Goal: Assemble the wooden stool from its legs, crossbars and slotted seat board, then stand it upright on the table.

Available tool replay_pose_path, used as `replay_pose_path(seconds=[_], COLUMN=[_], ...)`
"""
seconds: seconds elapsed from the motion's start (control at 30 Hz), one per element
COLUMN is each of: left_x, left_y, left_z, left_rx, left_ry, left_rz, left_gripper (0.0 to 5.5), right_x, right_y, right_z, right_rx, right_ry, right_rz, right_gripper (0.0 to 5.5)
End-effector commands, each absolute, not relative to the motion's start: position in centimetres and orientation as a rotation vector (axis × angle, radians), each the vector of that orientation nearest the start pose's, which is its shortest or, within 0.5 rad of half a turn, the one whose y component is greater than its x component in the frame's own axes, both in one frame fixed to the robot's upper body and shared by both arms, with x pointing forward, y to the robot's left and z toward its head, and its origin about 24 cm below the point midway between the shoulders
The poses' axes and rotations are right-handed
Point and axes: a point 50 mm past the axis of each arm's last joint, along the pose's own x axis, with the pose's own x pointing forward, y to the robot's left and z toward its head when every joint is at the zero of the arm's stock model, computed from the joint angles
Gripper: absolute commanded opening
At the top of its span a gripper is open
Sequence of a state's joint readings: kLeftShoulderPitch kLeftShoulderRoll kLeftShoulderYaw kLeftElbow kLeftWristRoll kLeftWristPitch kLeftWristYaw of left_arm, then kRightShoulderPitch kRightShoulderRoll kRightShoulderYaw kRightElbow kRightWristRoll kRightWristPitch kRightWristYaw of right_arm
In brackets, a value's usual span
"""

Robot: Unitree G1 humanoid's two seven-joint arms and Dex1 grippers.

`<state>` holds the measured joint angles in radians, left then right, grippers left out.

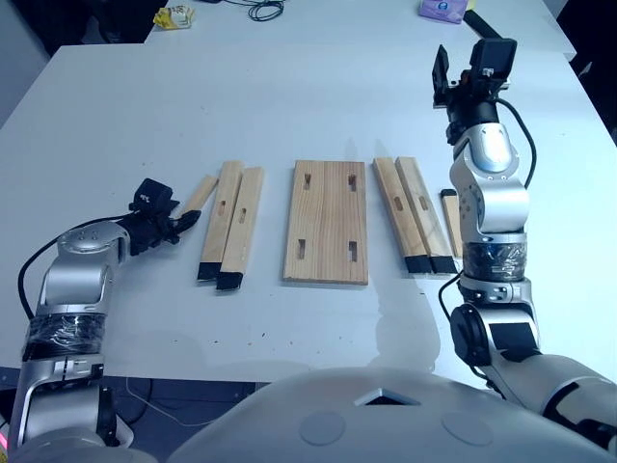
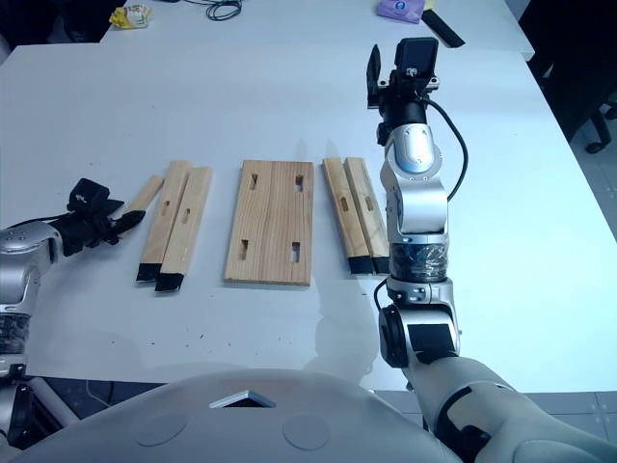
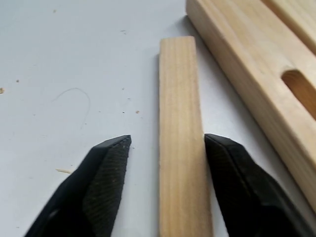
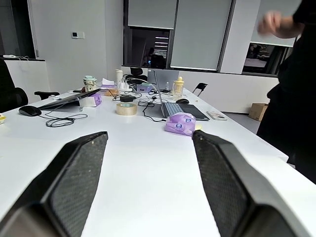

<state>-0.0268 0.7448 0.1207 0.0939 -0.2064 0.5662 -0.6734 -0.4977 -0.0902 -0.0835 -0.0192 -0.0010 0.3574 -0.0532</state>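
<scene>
Left wrist view: left gripper (image 3: 168,140) open, straddling the thin crossbar's (image 3: 180,123) end, not clamped | crossbar flat near table's (image 1: 289,96) left edge, beside two legs (image 1: 222,217) | seat board (image 1: 328,220) mid-table | right gripper (image 1: 448,72) raised toward far right corner, spread wide, empty

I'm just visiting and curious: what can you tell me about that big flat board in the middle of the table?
The board is a pale wooden rectangle with visible grain and four short slots cut into it, one near each corner. It lies flat on the white table, its long sides running away from the robot. A pair of legs lies on each side of it, with a gap between. Only the table touches it.
</scene>
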Motion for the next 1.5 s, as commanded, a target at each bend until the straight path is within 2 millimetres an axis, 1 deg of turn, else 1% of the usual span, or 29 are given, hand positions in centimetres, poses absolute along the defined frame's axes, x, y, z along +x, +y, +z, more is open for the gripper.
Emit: replay_pose_path(seconds=[0.03, 0.13, 0.17, 0.4, 0.53, 0.6, 0.67, 0.73, 0.8, 0.87, 0.93, 1.0, 1.07, 1.13, 1.2, 1.37, 1.5], left_x=[21.4, 21.2, 21.1, 21.6, 22.6, 23.3, 24.2, 25.1, 26.1, 26.5, 26.5, 26.2, 26.2, 26.4, 26.7, 27.4, 27.0], left_y=[30.9, 31.1, 31.1, 31.0, 30.9, 30.6, 30.0, 29.0, 27.1, 25.4, 23.1, 20.8, 19.3, 18.5, 18.0, 17.4, 16.7], left_z=[3.1, 3.1, 3.1, 3.5, 4.6, 5.7, 7.6, 9.6, 12.4, 14.5, 16.5, 17.8, 17.6, 17.0, 16.8, 17.2, 17.0], left_rx=[0.252, 0.249, 0.248, 0.242, 0.140, 0.083, 0.024, -0.005, 0.001, 0.018, 0.049, 0.048, 0.042, 0.043, 0.035, 0.012, 0.009], left_ry=[0.812, 0.813, 0.811, 0.786, 0.668, 0.563, 0.430, 0.309, 0.158, 0.043, -0.111, -0.240, -0.276, -0.280, -0.296, -0.354, -0.362], left_rz=[-0.370, -0.368, -0.369, -0.388, -0.349, -0.327, -0.312, -0.318, -0.365, -0.414, -0.495, -0.571, -0.618, -0.632, -0.635, -0.633, -0.658], left_gripper=[1.85, 1.39, 1.32, 1.32, 1.32, 1.32, 1.32, 1.32, 1.32, 1.32, 1.32, 1.32, 1.32, 1.32, 1.32, 1.32, 1.32], right_x=[32.9, 32.9, 32.9, 33.0, 33.1, 33.2, 33.3, 33.4, 33.5, 33.4, 32.8, 32.1, 31.5, 31.2, 30.8, 29.7, 29.5], right_y=[-15.2, -15.2, -15.2, -15.1, -15.2, -15.1, -14.9, -14.4, -13.4, -12.2, -10.6, -9.2, -8.2, -7.9, -7.7, -7.3, -6.7], right_z=[15.4, 15.3, 15.3, 15.3, 15.3, 15.3, 15.4, 15.6, 16.2, 17.0, 18.0, 19.1, 19.9, 20.3, 20.5, 20.8, 21.1], right_rx=[-0.058, -0.057, -0.057, -0.059, -0.065, -0.069, -0.071, -0.059, -0.010, 0.027, 0.073, 0.158, 0.227, 0.272, 0.326, 0.442, 0.503], right_ry=[-0.141, -0.135, -0.133, -0.133, -0.131, -0.128, -0.122, -0.111, -0.077, -0.043, 0.000, 0.048, 0.090, 0.123, 0.157, 0.208, 0.220], right_rz=[-0.045, -0.039, -0.037, -0.031, -0.024, -0.011, 0.021, 0.095, 0.238, 0.377, 0.566, 0.723, 0.822, 0.871, 0.910, 0.960, 0.969], right_gripper=[3.15, 3.15, 3.15, 3.15, 3.15, 3.15, 3.15, 3.15, 3.15, 3.15, 3.15, 3.15, 3.15, 3.15, 3.15, 3.15, 3.15])
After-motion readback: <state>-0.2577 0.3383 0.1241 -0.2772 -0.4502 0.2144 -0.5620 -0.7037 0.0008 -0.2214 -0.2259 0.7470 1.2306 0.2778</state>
